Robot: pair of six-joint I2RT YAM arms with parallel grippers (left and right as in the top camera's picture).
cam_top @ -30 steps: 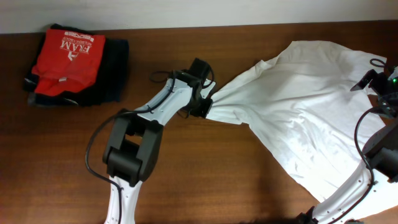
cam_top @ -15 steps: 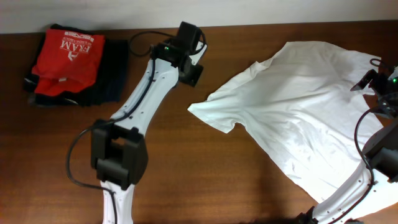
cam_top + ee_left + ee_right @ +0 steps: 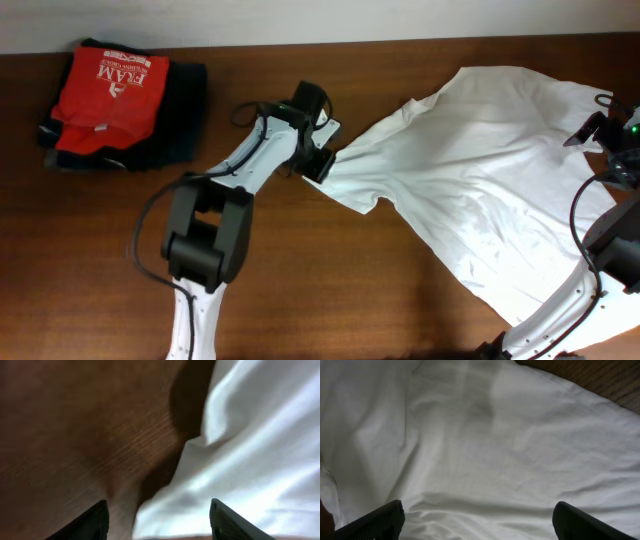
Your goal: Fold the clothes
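My left tool (image 3: 321,164) has swung back to the sleeve of the white T-shirt (image 3: 480,170), jaws apart.
Closing here, I may pinch only the thin hem and bunch it. My right tool (image 3: 480,522) hangs open too.

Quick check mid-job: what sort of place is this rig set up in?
Likely a lab or test bench for laundry folding: a bare wooden table against a pale wall, a white T-shirt spread out, and a folded pile of clothes at its corner.

White links (image 3: 252,160), black joints (image 3: 205,238), black pincer (image 3: 322,161)
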